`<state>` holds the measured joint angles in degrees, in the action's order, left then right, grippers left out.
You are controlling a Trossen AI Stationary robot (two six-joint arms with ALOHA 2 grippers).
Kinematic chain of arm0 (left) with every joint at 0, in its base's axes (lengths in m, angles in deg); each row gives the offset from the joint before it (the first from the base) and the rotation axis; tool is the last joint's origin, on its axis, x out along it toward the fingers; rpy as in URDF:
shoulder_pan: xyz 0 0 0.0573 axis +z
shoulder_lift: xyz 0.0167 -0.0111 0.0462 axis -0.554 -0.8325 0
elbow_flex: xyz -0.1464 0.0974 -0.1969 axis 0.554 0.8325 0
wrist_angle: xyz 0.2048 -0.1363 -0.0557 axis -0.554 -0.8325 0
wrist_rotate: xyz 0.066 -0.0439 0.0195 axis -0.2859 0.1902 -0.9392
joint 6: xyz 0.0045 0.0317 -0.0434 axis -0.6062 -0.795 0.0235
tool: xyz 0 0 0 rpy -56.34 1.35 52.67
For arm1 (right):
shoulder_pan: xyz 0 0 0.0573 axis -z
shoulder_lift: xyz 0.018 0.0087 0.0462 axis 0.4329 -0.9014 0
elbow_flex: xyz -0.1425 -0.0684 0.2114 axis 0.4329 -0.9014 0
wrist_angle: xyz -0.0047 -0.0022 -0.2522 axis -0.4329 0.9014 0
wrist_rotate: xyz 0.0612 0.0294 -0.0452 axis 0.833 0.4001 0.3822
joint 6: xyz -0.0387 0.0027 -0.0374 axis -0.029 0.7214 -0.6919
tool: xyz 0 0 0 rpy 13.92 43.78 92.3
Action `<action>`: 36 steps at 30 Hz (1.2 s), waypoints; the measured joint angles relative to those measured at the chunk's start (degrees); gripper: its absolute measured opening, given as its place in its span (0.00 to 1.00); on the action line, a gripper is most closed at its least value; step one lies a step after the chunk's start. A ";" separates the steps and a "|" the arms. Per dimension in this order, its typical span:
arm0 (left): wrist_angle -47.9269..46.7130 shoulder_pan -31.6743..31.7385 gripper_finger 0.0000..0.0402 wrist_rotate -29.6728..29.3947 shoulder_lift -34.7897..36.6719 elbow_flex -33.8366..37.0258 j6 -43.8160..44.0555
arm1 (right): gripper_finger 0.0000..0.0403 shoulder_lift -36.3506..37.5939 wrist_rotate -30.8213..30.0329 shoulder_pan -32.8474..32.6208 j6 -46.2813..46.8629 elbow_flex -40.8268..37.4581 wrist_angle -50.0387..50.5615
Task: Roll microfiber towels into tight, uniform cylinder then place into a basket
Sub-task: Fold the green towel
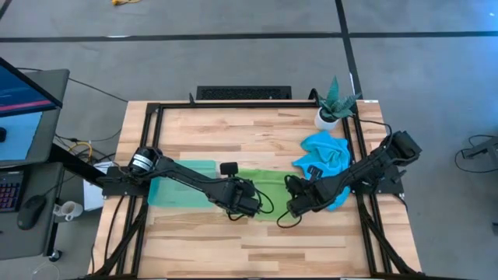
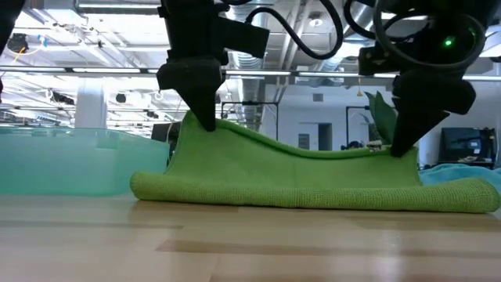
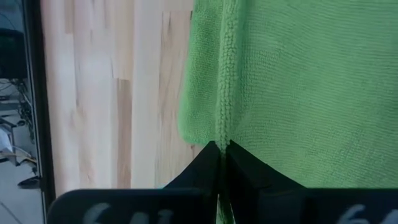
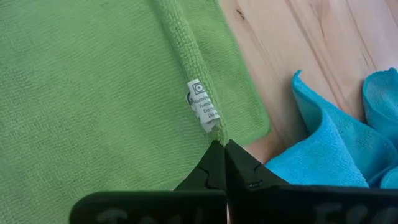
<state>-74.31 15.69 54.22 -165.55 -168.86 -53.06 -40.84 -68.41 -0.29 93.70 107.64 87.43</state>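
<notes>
Above the table, both hands (image 2: 205, 117) (image 2: 401, 145) pinch the green towel's (image 2: 313, 184) raised edge.

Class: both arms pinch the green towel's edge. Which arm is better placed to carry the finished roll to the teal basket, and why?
Left, probably. The basket lies on the left arm's side, beside the left gripper. The right gripper holds the green towel's far end, by the blue towel.

a small white care tag (image 4: 203, 107) is sitting on the hem of the green towel (image 4: 93, 93), just beside the right gripper (image 4: 222, 149). it is carrying a round symbol and a few lines of tiny print, but the words are staying too small to read. nothing else in any view is showing readable text.
</notes>
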 joint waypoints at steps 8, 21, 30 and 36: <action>3.74 -0.03 0.03 1.69 0.00 0.00 -1.83 | 0.02 0.00 0.50 0.21 -0.04 0.00 0.01; 4.39 0.68 0.20 2.59 0.00 0.55 -3.18 | 0.02 0.00 0.50 0.21 -0.06 0.00 -0.13; 1.91 1.92 0.39 2.64 0.00 0.55 -0.17 | 0.02 0.02 0.52 1.12 -0.06 0.00 -0.60; 1.13 1.67 0.39 3.30 0.00 0.55 -0.09 | 0.03 0.04 1.35 2.33 -1.93 0.02 -1.49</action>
<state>-73.19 17.36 57.53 -165.55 -168.32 -53.16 -40.80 -67.06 2.03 91.77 107.66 85.94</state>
